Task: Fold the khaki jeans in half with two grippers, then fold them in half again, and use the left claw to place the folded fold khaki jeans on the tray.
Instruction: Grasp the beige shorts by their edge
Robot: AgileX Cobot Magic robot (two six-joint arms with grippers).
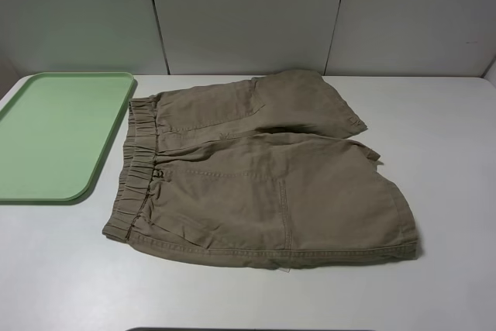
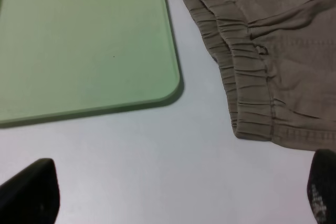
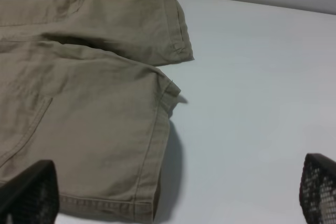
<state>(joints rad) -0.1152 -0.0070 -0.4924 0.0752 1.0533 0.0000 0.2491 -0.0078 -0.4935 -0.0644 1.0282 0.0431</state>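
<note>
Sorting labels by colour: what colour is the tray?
Pale green, plain, no pattern; the tray shows best in the exterior high view.

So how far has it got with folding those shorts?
Nothing looks done yet: the khaki jeans lie spread flat and unfolded on the table, and the tray holds nothing. In hand: both pairs of jaws stand open, the left by the waistband, the right by the leg hems, gripping nothing. Left: both folds, then the move to the tray.

The khaki jeans (image 1: 263, 176) are matt woven cloth, creased, with a puckered waistband. The tray (image 1: 54, 129) looks like smooth plastic with a soft sheen, and the surface (image 1: 449, 129) is smooth, even and nearly matt.
</note>
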